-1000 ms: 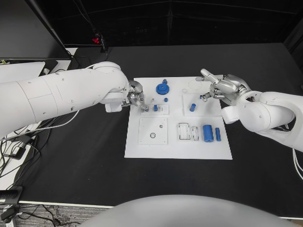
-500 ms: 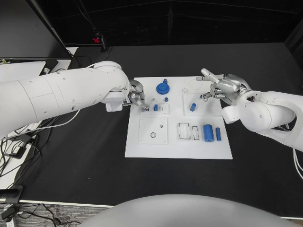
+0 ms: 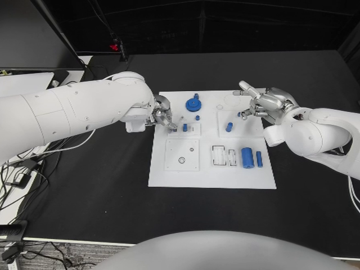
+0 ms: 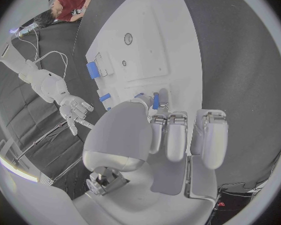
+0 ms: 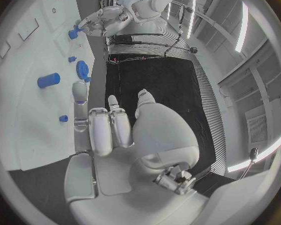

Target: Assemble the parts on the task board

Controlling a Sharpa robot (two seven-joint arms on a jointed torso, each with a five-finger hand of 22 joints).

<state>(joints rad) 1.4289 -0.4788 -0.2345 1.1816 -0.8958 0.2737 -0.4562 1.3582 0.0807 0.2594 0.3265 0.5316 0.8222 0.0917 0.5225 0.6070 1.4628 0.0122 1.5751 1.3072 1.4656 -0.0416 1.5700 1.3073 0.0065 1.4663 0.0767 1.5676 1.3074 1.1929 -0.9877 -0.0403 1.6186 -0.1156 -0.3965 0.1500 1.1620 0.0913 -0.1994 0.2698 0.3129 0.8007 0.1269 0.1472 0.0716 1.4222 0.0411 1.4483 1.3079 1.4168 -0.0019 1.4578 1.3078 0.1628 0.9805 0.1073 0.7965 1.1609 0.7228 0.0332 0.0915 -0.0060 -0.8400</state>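
Head view: a white task board (image 3: 168, 171) lies mid-table. The left hand (image 3: 163, 117) sits at the board's far-left part, its fingertips pinching a small blue peg (image 3: 184, 127) upright there. The right hand (image 3: 262, 104) sits over the board's far-right part; a small blue piece (image 3: 240, 114) shows at its fingertips, though whether it is gripped cannot be told. A blue gear (image 3: 194, 104) stands at the far edge; a large blue cylinder (image 3: 246, 158) lies near right.

Left wrist view: curled fingers (image 4: 176, 140) close on the small blue peg (image 4: 155, 100).

Right wrist view: fingers (image 5: 106, 127) mostly curled, one extended over the board, the small blue piece (image 5: 63, 118) just beside it.
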